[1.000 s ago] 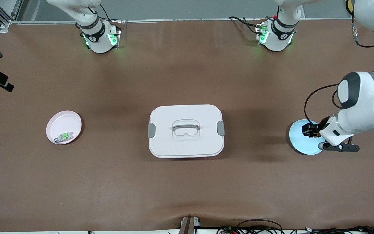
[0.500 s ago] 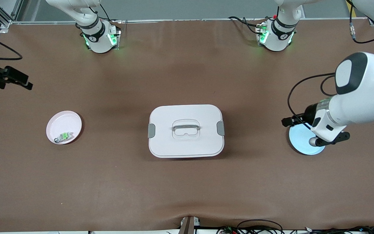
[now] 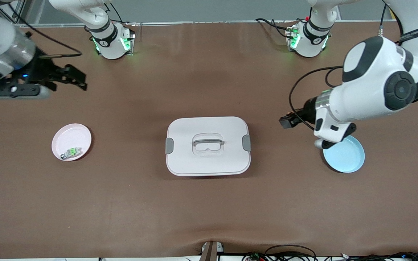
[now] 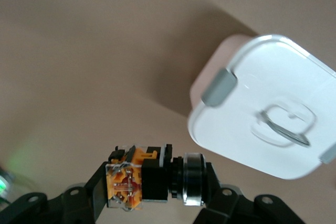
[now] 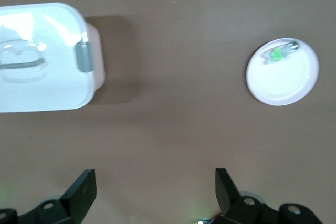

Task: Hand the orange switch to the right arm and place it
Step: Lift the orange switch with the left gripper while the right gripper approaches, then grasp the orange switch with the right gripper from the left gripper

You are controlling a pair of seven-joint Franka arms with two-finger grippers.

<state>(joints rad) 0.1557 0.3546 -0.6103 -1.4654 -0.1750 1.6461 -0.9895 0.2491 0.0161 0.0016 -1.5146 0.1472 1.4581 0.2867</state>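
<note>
My left gripper [image 3: 286, 121] is up over the bare table between the blue plate [image 3: 350, 159] and the white lidded box [image 3: 207, 145]. In the left wrist view it [image 4: 155, 182] is shut on the orange switch [image 4: 137, 178], a black stubby part with an orange clear-cased end, held crosswise between the fingers. The switch is too small to make out in the front view. My right gripper [image 3: 80, 80] is open and empty, over the table at the right arm's end; in its wrist view the fingers [image 5: 84, 187] stand wide apart with only table between them.
A pink plate [image 3: 72, 136] at the right arm's end holds a small grey part with a green top [image 3: 72, 152]; both show in the right wrist view [image 5: 283, 77]. The box has grey side clips and a handle on its lid [image 3: 208, 140]. The blue plate is empty.
My left gripper rose from the blue plate with the switch and moved toward the box. My right arm swung in from the table's end toward the middle.
</note>
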